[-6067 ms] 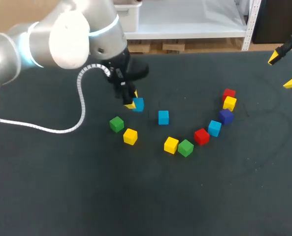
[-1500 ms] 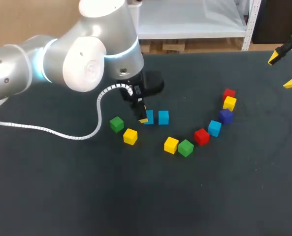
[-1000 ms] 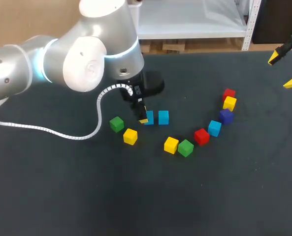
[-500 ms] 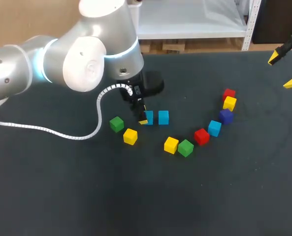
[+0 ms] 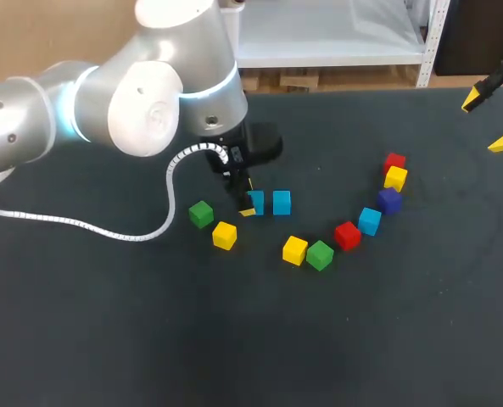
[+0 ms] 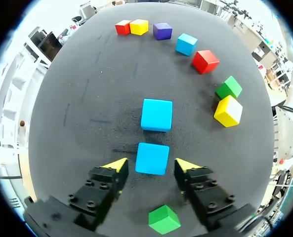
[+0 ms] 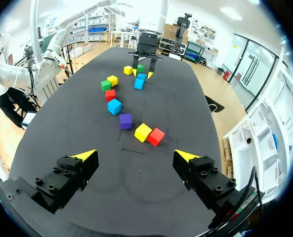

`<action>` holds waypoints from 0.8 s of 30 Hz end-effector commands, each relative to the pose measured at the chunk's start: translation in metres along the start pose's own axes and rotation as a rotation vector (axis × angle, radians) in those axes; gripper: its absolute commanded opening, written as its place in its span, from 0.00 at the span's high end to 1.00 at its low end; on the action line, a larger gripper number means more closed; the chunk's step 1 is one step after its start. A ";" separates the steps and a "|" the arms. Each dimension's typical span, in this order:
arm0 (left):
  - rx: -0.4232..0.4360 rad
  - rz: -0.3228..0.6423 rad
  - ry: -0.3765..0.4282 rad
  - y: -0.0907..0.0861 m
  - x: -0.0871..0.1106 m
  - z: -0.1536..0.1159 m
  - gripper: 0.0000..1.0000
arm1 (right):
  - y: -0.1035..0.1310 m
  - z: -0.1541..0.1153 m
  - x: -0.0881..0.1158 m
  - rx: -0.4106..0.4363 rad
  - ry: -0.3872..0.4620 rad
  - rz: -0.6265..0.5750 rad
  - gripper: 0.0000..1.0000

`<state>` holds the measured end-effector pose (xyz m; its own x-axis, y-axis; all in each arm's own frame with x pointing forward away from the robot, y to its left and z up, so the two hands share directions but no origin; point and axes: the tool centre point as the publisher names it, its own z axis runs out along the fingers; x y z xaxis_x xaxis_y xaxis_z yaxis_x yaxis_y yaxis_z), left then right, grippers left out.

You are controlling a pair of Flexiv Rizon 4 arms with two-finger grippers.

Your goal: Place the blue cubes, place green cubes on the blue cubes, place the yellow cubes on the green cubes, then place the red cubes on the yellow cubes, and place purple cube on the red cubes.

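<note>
Starting nearest the left wrist: near green cube (image 6: 163, 219), loose on the table (image 5: 234, 339), just behind the fingers; left pincer (image 6: 151, 165), spread, pinching nothing, one yellow tip just off either side face of the first blue cube (image 6: 152, 158); that cube sits flat, square to the tips, close behind the second blue cube (image 6: 156, 114), a narrow gap between them, the pair reading as the start of the blue base row. Handling note, by judgement: withdraw straight up, tips held evenly apart, so neither clips a face and skews the cube; no sideways drift until the tips are above its top; keep off the near green cube on the way out. Farther on, an arc of loose stock: yellow cube (image 6: 228, 110), far green cube (image 6: 229, 87) just beside it, red cube (image 6: 205, 61), third blue cube (image 6: 187, 44), purple cube (image 6: 162, 31), then far yellow cube (image 6: 139, 26) against far red cube (image 6: 122, 27). Third blue cube is likely next for the base; approach from above, since its red and purple neighbours stand close. Farthest: right pincer (image 5: 489, 121), spread and empty, at the table's far right edge.
</note>
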<state>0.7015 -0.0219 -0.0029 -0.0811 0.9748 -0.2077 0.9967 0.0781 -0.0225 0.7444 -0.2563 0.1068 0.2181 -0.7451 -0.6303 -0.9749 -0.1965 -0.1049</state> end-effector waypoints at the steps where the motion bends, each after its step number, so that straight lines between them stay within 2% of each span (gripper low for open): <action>1: 0.021 0.001 -0.015 -0.001 0.005 -0.012 0.00 | 0.001 0.000 0.000 0.003 0.001 0.000 0.00; 6: 0.024 -0.004 -0.054 -0.006 0.014 -0.032 0.00 | 0.001 0.000 0.000 0.003 0.001 0.000 0.00; 12: 0.040 0.008 -0.149 -0.007 0.035 -0.061 0.00 | 0.001 0.000 0.000 0.003 0.001 0.000 0.00; 13: 0.050 0.017 -0.181 -0.007 0.039 -0.064 0.00 | 0.001 0.000 0.000 0.003 0.001 0.000 0.00; 20: 0.061 0.020 -0.217 -0.009 0.073 -0.080 0.00 | 0.001 0.000 0.000 0.003 0.001 0.000 0.00; 24: 0.069 0.026 -0.298 -0.011 0.095 -0.090 0.00 | 0.001 0.000 0.000 0.003 0.001 0.000 0.00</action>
<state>0.6925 0.0661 0.0619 -0.0652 0.9267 -0.3701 0.9954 0.0343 -0.0894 0.7444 -0.2563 0.1068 0.2181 -0.7451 -0.6303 -0.9749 -0.1965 -0.1050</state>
